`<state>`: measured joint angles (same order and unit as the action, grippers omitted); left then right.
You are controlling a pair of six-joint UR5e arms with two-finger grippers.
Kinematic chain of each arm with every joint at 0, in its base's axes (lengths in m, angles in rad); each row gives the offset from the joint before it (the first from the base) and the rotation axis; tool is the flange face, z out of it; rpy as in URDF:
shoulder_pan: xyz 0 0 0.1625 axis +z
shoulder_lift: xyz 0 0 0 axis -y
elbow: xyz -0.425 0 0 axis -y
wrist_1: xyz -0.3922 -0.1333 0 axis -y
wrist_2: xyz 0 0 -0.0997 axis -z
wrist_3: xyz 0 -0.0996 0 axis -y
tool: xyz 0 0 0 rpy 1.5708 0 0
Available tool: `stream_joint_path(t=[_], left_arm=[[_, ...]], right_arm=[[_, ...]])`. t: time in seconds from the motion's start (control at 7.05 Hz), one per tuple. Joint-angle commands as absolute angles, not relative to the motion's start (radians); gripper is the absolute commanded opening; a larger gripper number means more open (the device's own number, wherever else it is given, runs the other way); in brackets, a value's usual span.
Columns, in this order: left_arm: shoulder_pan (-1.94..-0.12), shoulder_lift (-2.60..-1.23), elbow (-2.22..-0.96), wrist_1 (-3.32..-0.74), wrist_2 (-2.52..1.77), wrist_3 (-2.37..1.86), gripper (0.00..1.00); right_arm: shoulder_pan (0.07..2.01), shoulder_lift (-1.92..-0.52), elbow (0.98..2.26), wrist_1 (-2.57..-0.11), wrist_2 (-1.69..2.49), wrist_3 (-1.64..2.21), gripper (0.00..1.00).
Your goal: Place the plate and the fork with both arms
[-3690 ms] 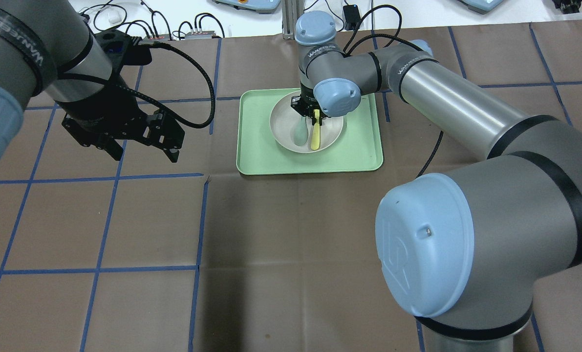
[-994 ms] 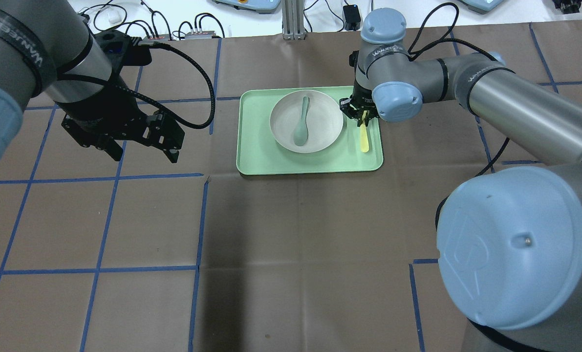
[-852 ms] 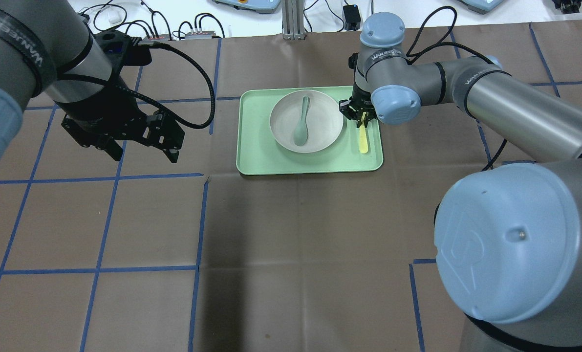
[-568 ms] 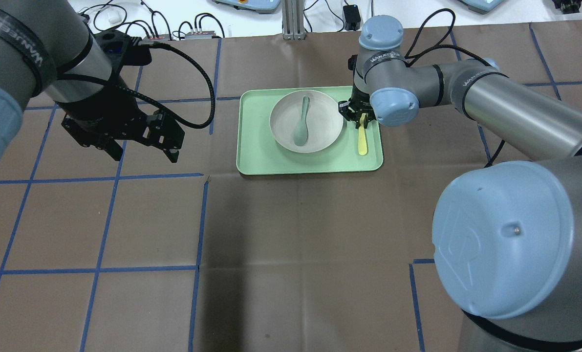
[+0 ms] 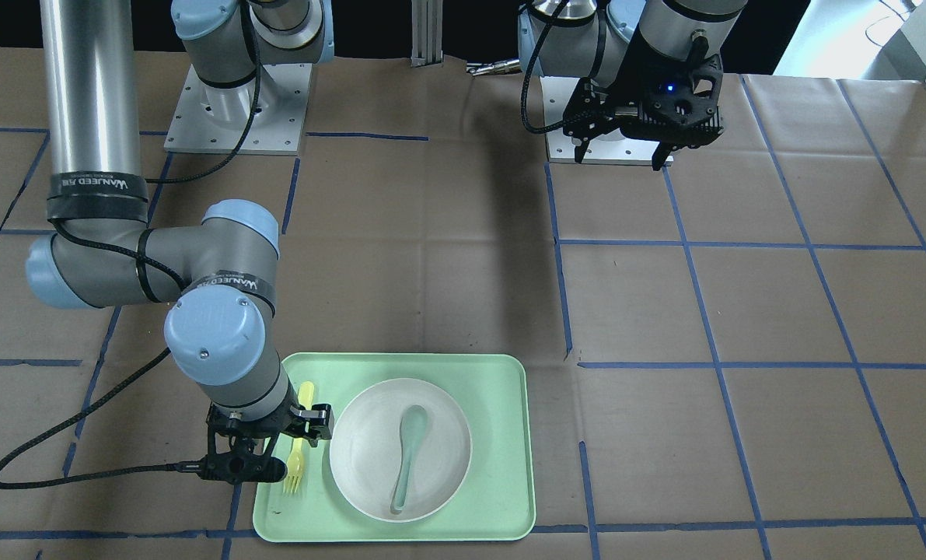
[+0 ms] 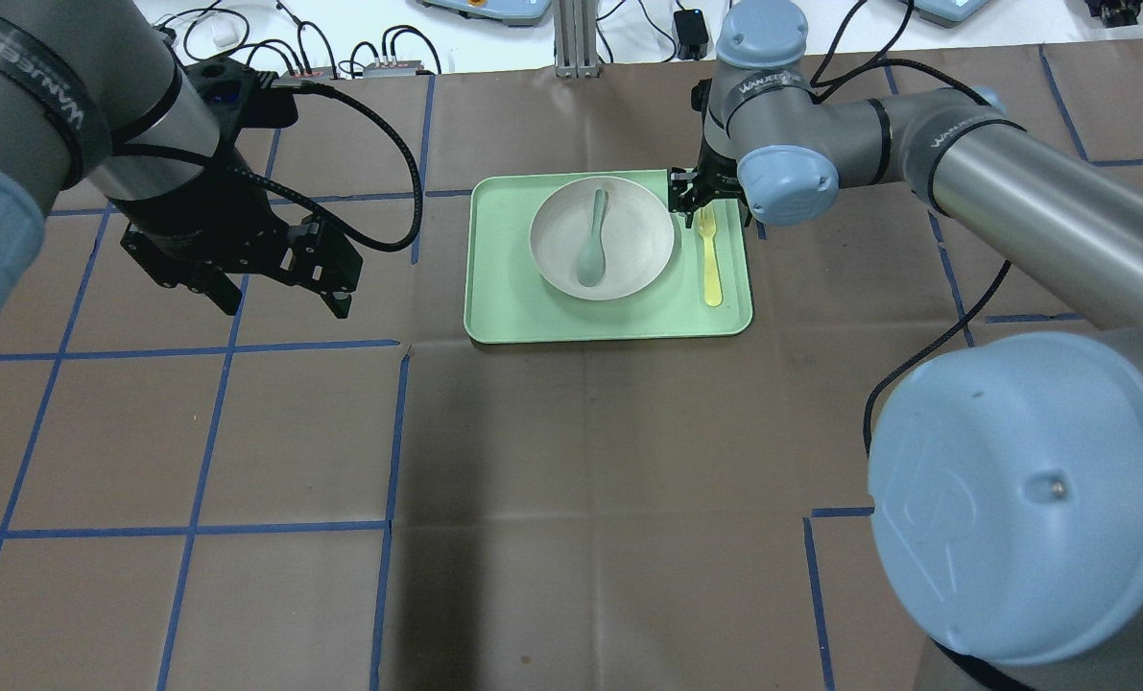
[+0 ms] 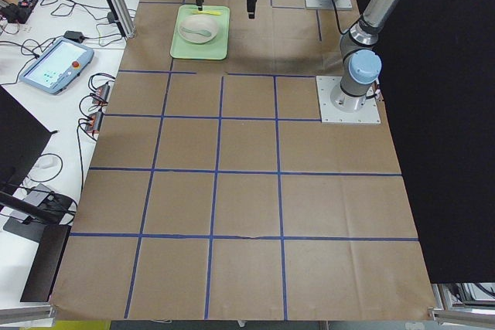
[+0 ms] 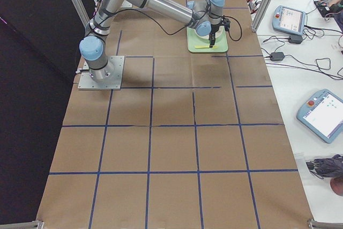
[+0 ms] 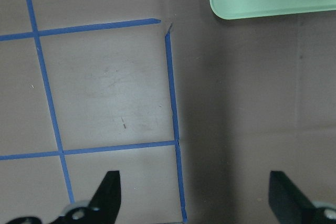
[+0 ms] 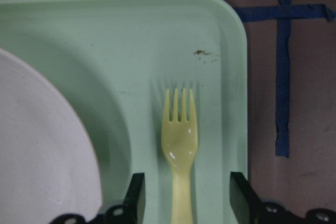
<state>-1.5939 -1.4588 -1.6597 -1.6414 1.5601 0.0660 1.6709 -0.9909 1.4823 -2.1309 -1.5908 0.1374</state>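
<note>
So the fork [image 10: 180, 145] is a glossy pale yellow plastic thing with short stubby tines. It's lying flat on the tray [image 6: 533, 321], a matte mint-green rectangle with rounded corners and a low raised lip. It sits in the narrow strip between the plate [image 6: 552, 259] and the tray's edge on the robot's right, near both but touching neither, tines pointing away from the robot. The plate is round, off-white and a bit speckled, with a shallow raised rim. A grey-green spoon [image 6: 591, 251] lies inside it, bowl end toward the robot. The right gripper [image 10: 187, 192] is just over the fork's handle with its black fingers spread apart, one on each side, a gap showing on both, so it isn't pinching anything. There's a little brown speck [image 10: 206, 53] on the tray near that far corner, and blue tape [image 10: 282, 77] runs right past the corner outside the lip. The left gripper [image 9: 195, 195] hangs with its fingers spread wide over the creased brown paper table [image 6: 571, 461], well apart from the tray on the robot's left, with only one tray corner peeking into its wrist view. Loose black cables [image 6: 273, 48] lie beyond the table's far edge.
</note>
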Motion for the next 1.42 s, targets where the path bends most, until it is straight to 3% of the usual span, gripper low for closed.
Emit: stream_joint_path(t=[0.0, 0.71, 1.28], left_arm=[[-1.594, -1.459, -1.658, -1.641, 1.56, 0.066, 0.99], [-1.594, -1.457, -1.66, -1.641, 1.56, 0.066, 0.99], [-1.594, -1.456, -1.663, -1.641, 1.56, 0.066, 0.99]], right_arm=[[1.667, -1.107, 1.485, -1.989, -1.591, 0.077, 1.0], [1.56, -1.473, 1.48, -1.55, -1.589, -0.027, 1.0], [1.6, -1.551, 1.532, -1.494, -1.578, 0.023, 1.0]])
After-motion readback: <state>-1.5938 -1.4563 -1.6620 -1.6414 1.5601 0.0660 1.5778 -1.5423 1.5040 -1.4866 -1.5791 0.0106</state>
